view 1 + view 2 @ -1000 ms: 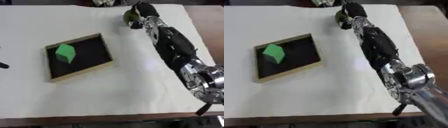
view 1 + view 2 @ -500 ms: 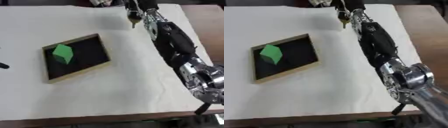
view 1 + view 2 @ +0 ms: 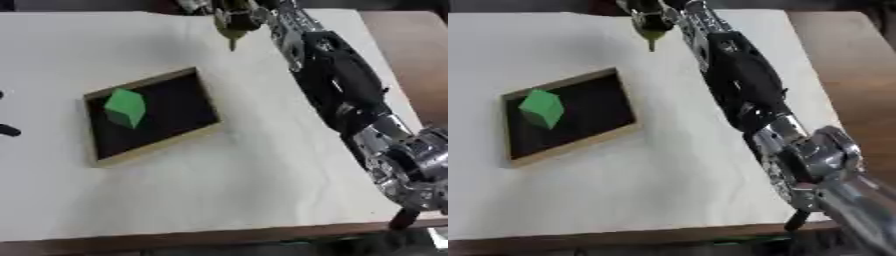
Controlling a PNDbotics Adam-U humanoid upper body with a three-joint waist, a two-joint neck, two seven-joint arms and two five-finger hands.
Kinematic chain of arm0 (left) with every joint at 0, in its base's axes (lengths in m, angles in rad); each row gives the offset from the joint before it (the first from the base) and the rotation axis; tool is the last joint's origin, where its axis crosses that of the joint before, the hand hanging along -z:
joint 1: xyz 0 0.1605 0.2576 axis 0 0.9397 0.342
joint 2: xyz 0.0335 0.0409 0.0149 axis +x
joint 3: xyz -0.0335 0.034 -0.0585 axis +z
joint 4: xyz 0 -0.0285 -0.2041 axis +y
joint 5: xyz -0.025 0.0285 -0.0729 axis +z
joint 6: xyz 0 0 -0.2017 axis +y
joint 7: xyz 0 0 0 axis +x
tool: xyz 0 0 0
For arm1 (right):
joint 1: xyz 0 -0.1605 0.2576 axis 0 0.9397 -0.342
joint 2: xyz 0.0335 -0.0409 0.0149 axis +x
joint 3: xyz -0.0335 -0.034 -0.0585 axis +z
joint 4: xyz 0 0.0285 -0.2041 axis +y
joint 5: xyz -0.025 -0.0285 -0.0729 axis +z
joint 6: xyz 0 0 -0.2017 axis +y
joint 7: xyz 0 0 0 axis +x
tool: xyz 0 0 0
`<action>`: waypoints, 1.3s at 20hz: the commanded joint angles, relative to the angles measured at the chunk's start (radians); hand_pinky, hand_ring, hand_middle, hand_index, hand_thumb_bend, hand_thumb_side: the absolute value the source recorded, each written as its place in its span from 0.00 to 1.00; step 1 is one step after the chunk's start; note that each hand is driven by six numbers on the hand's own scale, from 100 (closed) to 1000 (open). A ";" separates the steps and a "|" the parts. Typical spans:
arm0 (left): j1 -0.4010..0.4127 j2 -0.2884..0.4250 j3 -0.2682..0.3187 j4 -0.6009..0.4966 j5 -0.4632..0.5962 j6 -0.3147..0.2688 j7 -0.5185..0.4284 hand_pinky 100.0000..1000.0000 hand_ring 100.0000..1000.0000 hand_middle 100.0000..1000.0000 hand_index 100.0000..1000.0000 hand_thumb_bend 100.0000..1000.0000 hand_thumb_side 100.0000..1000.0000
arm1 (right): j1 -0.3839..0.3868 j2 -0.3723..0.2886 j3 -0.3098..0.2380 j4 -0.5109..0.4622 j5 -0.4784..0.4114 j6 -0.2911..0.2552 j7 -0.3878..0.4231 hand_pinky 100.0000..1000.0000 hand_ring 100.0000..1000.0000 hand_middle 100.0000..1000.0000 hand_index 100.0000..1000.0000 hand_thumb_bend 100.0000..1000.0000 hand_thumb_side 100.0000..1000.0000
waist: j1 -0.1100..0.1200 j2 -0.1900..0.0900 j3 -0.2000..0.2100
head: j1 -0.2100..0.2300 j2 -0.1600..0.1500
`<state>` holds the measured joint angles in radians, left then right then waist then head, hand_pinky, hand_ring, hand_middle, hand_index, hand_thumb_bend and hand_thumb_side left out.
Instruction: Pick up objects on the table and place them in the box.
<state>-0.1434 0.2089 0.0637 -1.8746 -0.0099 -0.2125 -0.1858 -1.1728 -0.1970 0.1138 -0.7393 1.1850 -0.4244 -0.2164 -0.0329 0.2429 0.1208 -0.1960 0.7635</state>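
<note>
The small yellow-green object [image 3: 232, 36] hangs at about 12 o'clock, near the far edge of the surface [image 3: 262, 190], with the right hand [image 3: 234, 14] curled around its upper part; only a narrow tip pokes down below the fingers, and its shape is otherwise hard to make out. That tip hangs well above the white sheet.

The box [image 3: 206, 97], a shallow dark tray with a pale wooden rim, sits toward 9 o'clock, well apart from the held object. A green block [image 3: 125, 107] already lies in its left part, turned at an angle.

The main risk, I judge, is the hold itself: so little of the object shows below the fingers that it may slip or swing on the way over and drop short of the rim. The low rim could also catch the dangling tip if the hand travels too near the sheet. Released near the green block, it might knock that block or bounce out.

The left hand shows only as dark fingertips [image 3: 7, 130] at the 9 o'clock edge; its state cannot be told.
</note>
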 commanded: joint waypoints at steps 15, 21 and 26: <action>-0.009 0.018 0.011 -0.016 -0.003 0.002 0.006 0.51 0.98 0.70 0.83 0.38 0.87 | 0.071 0.113 0.174 -0.121 -0.110 -0.182 0.241 0.77 0.70 0.35 0.55 0.00 0.15 | -0.005 -0.026 -0.008 | 0.000 -0.006; -0.005 0.020 0.014 -0.014 -0.005 0.005 0.012 0.51 0.98 0.70 0.83 0.37 0.90 | 0.060 0.071 0.168 -0.140 -0.124 -0.247 0.402 0.89 0.88 0.82 0.93 0.00 0.19 | -0.008 -0.030 -0.022 | 0.008 -0.002; 0.002 0.023 0.017 -0.012 -0.004 0.007 0.018 0.51 0.98 0.70 0.83 0.37 0.94 | 0.035 0.001 0.150 -0.197 -0.241 -0.260 0.529 0.89 0.90 0.84 0.91 0.00 0.17 | -0.010 -0.034 -0.038 | 0.018 0.003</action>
<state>-0.1389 0.2096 0.0708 -1.8744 -0.0099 -0.2042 -0.1726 -1.1100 -0.1620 0.2765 -0.9008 0.9769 -0.6812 0.2864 -0.0458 0.2291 0.0810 -0.1822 0.7645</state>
